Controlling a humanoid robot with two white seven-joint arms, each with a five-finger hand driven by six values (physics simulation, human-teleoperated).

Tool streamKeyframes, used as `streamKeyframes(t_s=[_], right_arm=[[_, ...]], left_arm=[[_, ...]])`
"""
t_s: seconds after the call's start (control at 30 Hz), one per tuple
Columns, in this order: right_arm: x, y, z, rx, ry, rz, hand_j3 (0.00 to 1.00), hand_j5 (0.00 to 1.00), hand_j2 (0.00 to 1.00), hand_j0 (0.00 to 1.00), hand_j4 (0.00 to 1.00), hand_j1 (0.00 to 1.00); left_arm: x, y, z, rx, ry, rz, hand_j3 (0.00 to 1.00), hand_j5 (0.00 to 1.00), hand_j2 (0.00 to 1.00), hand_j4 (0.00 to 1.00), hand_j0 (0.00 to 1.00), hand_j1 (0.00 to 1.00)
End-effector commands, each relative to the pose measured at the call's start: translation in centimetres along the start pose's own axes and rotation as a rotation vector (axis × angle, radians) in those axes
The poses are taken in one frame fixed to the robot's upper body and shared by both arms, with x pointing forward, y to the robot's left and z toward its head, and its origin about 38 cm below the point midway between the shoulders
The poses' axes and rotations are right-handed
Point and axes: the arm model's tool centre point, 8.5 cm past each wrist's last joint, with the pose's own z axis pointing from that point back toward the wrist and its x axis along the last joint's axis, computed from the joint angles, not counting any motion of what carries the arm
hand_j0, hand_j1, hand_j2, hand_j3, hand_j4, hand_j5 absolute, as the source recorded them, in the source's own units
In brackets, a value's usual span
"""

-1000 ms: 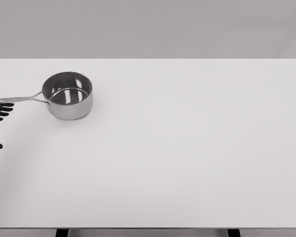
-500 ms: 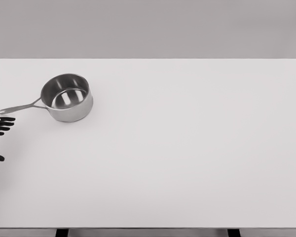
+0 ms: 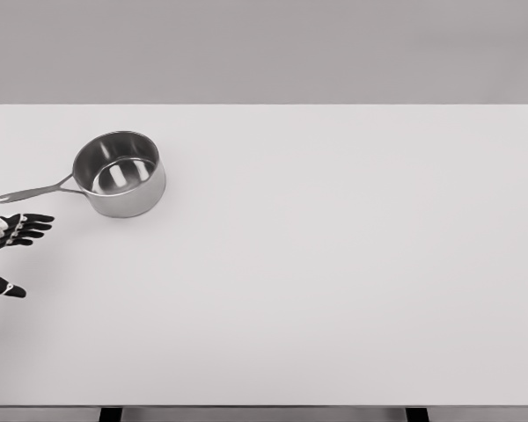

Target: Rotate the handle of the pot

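A steel saucepan (image 3: 120, 174) stands upright on the white table (image 3: 334, 246) at the left, empty inside. Its long thin handle (image 3: 33, 190) points left and slightly toward me. My left hand (image 3: 11, 253) shows at the left edge, below the handle's tip and apart from it, with black fingers (image 3: 31, 223) spread and the thumb lower down. It holds nothing. The right arm is out of view.
The table's left edge runs just beside the hand. Its front edge lies along the bottom of the picture. A plain grey wall stands behind the far edge.
The handle swung toward me between the first two frames, then the pot stayed still. My left hand dropped away from the handle tip and came further into the picture, rightward.
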Motion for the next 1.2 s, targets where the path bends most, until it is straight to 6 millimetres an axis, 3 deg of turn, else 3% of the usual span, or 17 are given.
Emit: streamKeyframes(t_s=[0.0,0.27,1.17], right_arm=[[0.0,0.0,0.0,0.000,-0.001,0.001,1.00,1.00,1.00,1.00,1.00,1.00],[0.0,0.0,0.0,0.000,-0.001,0.001,1.00,1.00,1.00,1.00,1.00,1.00],[0.0,0.0,0.0,0.002,0.001,-0.001,1.00,1.00,1.00,1.00,1.00,1.00]], left_arm=[[0.9,-0.1,0.4,-0.014,-0.004,-0.022,1.00,1.00,1.00,1.00,1.00,1.00],[1.5,1.0,1.5,0.010,0.014,-0.047,1.00,1.00,1.00,1.00,1.00,1.00],[1.0,3.1,1.2,0.090,-0.004,-0.025,1.00,1.00,1.00,1.00,1.00,1.00]])
